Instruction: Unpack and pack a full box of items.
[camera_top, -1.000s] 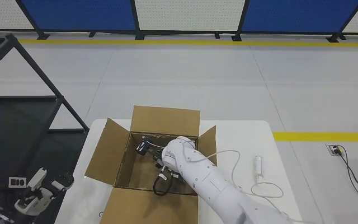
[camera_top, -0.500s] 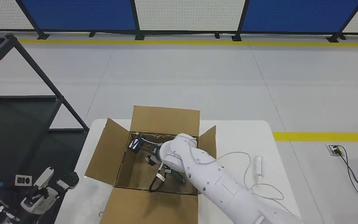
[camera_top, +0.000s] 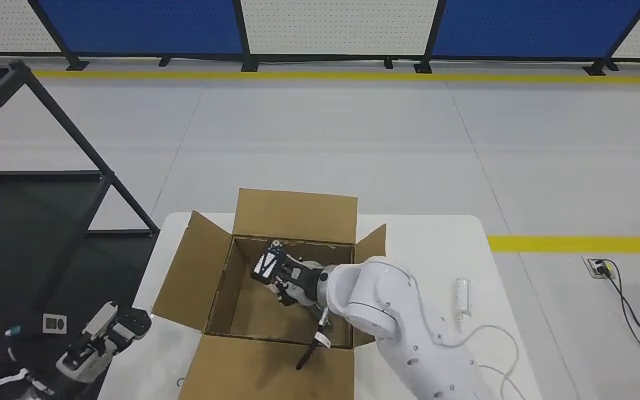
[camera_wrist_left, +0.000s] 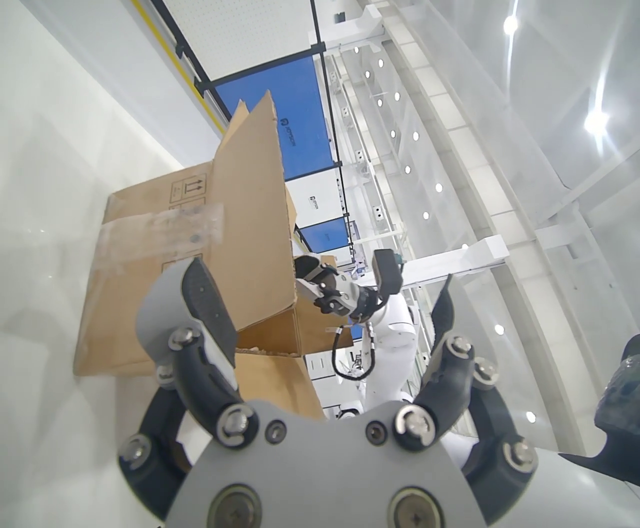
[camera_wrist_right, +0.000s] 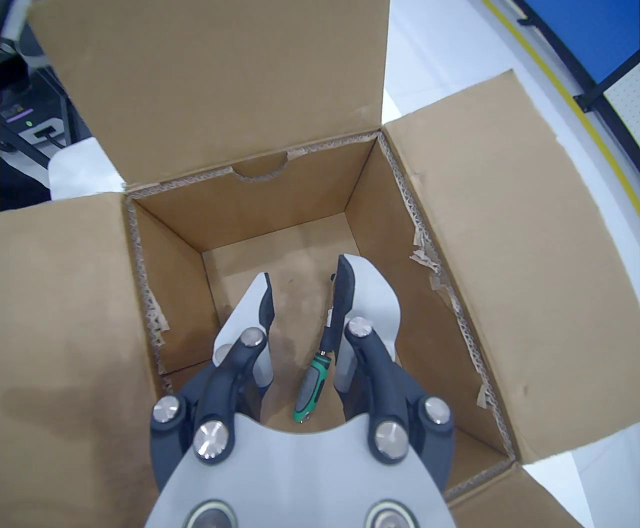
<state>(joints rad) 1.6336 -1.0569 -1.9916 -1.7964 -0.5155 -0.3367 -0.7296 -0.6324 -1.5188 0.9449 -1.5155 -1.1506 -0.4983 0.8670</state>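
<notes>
The box (camera_top: 297, 213) stands on the bench (camera_top: 440, 245), toward its left edge. All four flaps are folded outward, so I can come in from straight above. My right claw (camera_wrist_right: 305, 272) hangs over the opening, partly open and holding nothing. Below it a screwdriver (camera_wrist_right: 311, 387) lies on the box bottom, and its shaft passes under one finger. I judge I am rising away from it, leaving it in the box. My left claw (camera_wrist_left: 320, 277), spread and empty, is by the left edge of the bench, out of the way.
</notes>
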